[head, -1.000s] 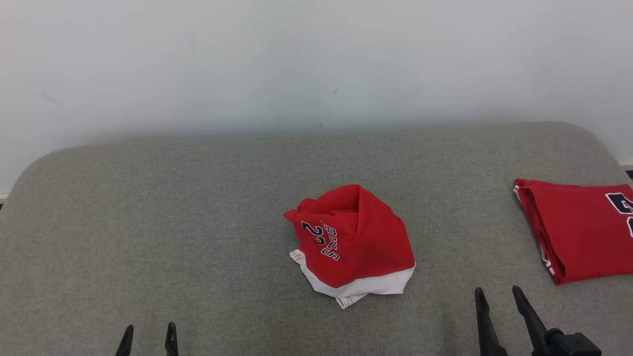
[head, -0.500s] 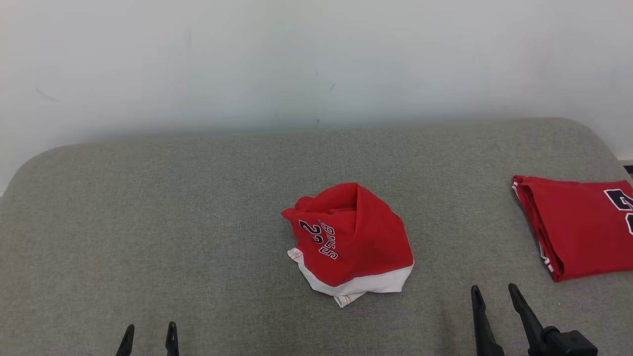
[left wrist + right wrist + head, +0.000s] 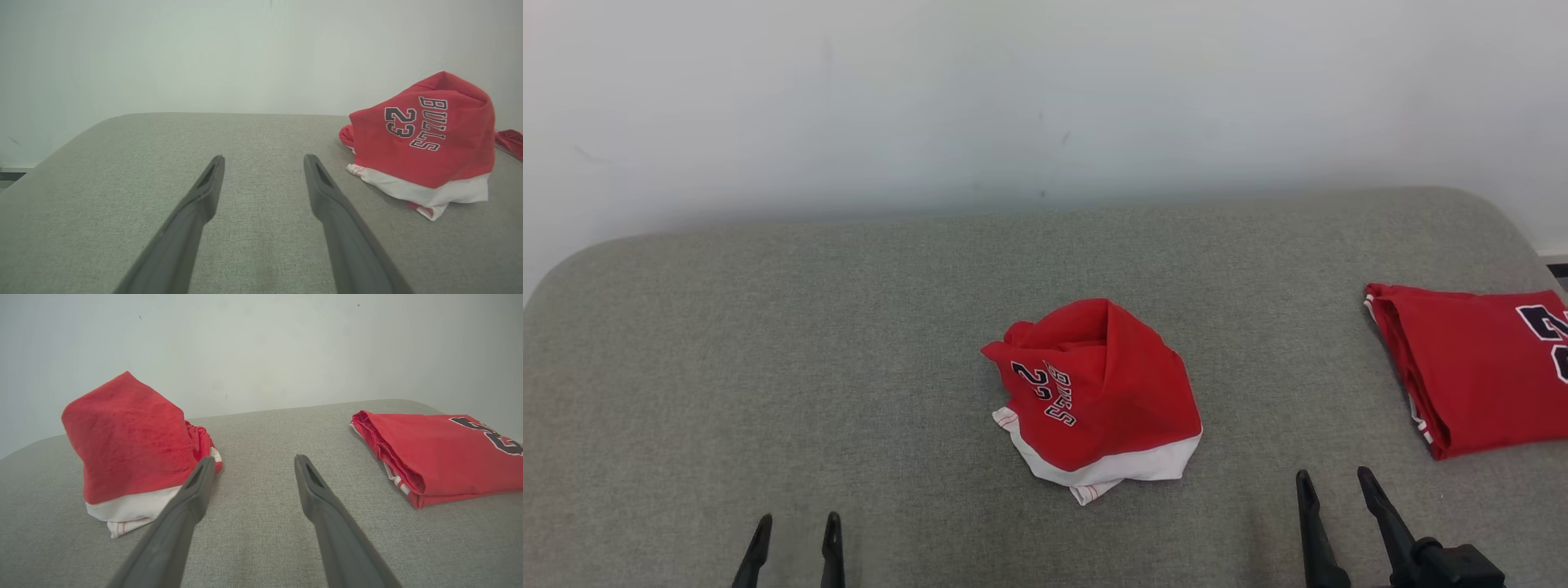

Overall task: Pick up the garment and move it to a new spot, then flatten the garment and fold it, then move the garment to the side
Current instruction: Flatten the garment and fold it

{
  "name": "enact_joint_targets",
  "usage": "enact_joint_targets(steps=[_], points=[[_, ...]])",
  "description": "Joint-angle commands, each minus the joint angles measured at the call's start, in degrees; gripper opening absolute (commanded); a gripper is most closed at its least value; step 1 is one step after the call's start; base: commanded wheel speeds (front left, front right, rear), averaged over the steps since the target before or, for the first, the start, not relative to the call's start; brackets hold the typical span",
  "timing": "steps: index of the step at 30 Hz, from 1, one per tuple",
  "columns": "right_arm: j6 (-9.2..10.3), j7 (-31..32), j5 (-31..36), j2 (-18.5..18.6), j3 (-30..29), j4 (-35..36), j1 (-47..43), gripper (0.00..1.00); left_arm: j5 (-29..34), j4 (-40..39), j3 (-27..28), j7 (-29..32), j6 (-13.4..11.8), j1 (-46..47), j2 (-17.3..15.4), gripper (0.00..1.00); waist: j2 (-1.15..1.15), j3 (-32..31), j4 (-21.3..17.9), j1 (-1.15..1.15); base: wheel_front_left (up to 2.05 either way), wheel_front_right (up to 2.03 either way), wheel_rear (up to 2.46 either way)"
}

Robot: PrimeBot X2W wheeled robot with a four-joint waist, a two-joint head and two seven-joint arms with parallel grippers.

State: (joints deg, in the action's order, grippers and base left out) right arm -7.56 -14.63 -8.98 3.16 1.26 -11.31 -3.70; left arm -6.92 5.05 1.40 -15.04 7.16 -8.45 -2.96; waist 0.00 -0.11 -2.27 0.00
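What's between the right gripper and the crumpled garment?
Nothing: only bare grey cushion separates the right gripper and the crumpled garment, clearest in the head view. The folded garment lies on the gripper's other side.

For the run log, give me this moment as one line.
garment: crumpled, untouched | left gripper: open | right gripper: open | stage: before pickup

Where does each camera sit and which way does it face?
Head view: high, looking down at the grey padded surface; left claw and right claw at bottom.
Left wrist view: along left claw, toward crumpled red-and-white jersey.
Right wrist view: along right claw, between that jersey and folded red jersey.
Shared: both wrist views show that crumpled jersey.
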Motion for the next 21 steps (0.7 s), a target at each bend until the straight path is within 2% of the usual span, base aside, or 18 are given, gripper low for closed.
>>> enact_joint_targets(steps=[1,7,14,21], points=[[0.16,-0.14,0.36,-0.11,0.24,-0.08,0.43,1.0,-1.11,0.58,-0.96,-0.14,0.38,1.57,0.11,1.0,0.0,0.24,-0.45,0.0,0.0,0.0,0.0],[0.16,-0.11,0.26,-0.09,1.22,-0.24,1.11,1.0,-3.24,4.16,-6.04,-0.15,0.32,5.1,0.02,1.0,0.0,1.0,-2.36,0.0,0.0,0.0,0.0],[0.16,-0.09,0.4,-0.01,1.84,-0.02,2.47,1.0,-9.11,16.01,-19.26,0.9,0.26,15.0,-3.39,1.0,0.0,3.51,-7.44,0.0,0.0,0.0,0.0],[0.16,-0.27,-0.01,-0.03,2.0,-0.03,3.3,1.0,-11.52,22.75,-24.6,0.38,0.27,22.17,-4.07,1.0,0.0,5.53,-12.09,0.0,0.0,0.0,0.0]])
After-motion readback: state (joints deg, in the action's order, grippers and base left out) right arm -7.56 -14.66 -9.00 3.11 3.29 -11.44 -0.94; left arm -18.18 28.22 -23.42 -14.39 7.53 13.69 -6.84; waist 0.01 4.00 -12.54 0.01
